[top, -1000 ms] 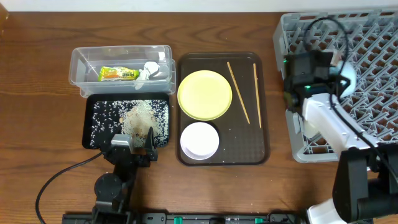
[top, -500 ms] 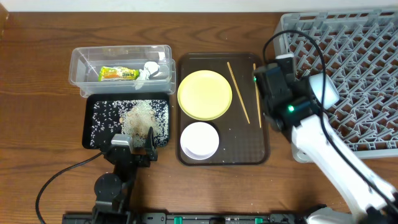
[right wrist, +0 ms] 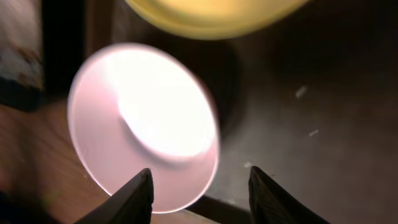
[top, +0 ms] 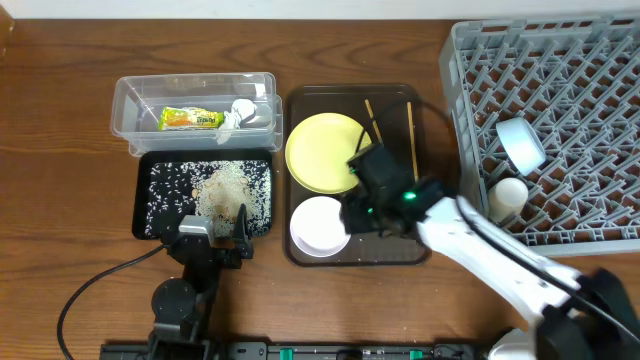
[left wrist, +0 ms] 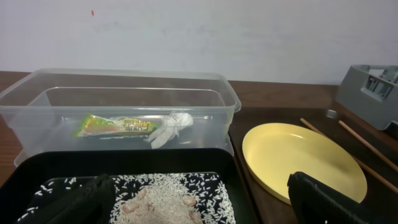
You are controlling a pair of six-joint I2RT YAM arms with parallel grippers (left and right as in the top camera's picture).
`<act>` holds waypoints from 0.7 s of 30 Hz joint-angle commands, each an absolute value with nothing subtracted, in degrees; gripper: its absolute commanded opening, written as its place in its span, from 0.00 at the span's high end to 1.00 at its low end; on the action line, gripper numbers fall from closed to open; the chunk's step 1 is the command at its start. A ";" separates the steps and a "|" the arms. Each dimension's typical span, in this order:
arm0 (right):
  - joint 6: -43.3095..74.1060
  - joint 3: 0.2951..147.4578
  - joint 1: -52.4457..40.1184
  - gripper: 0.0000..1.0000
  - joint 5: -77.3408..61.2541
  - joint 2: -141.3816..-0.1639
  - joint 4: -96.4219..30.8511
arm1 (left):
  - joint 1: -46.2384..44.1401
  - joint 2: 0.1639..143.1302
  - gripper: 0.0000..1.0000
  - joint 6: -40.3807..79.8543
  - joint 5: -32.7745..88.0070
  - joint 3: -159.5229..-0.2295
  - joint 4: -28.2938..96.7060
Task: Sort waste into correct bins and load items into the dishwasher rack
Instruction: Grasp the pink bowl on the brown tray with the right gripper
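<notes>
My right gripper (top: pixel 350 211) is open and empty, low over the brown serving tray at the right rim of the small white bowl (top: pixel 318 226). In the right wrist view the bowl (right wrist: pixel 146 118) lies just ahead of the open jaws (right wrist: pixel 202 194). The pale yellow plate (top: pixel 325 150) and two chopsticks (top: pixel 410 130) lie on the same tray. The light blue bowl (top: pixel 520 143) sits in the grey rack (top: pixel 560 70). The wrapper (top: pixel 190 118) and white scrap (top: pixel 232 117) lie in the clear tub (top: pixel 125 95). Rice (top: pixel 225 185) lies in the black tray (top: pixel 143 215). My left gripper (left wrist: pixel 199 205) is open at that tray's front.
The brown serving tray (top: pixel 425 235) lies between the bins and the rack. A white rounded item (top: pixel 508 195) sits in the rack's near left corner. My right arm stretches from the front right across the tray's lower right corner.
My right arm has swung left from the rack to the brown tray and down beside the white bowl. The light blue bowl stays behind in the rack. The left arm has not moved.
</notes>
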State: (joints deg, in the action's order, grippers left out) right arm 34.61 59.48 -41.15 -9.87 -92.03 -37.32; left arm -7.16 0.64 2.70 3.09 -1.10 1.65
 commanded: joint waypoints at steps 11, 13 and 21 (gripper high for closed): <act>41.98 59.29 -42.61 0.99 -5.13 -98.13 -38.52 | -6.81 0.30 0.09 1.72 3.57 -0.23 3.68; 41.95 59.29 -42.37 0.99 -3.51 -97.95 -39.09 | -6.81 0.30 0.09 1.72 3.57 -0.23 3.68; 36.45 61.01 -38.24 0.99 11.00 -86.39 -44.58 | -6.81 0.30 0.09 1.74 3.57 -0.23 3.68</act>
State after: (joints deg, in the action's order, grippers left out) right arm 39.44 59.44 -40.77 -0.38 -93.54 -43.35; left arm -7.16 0.64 2.70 3.07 -1.10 1.63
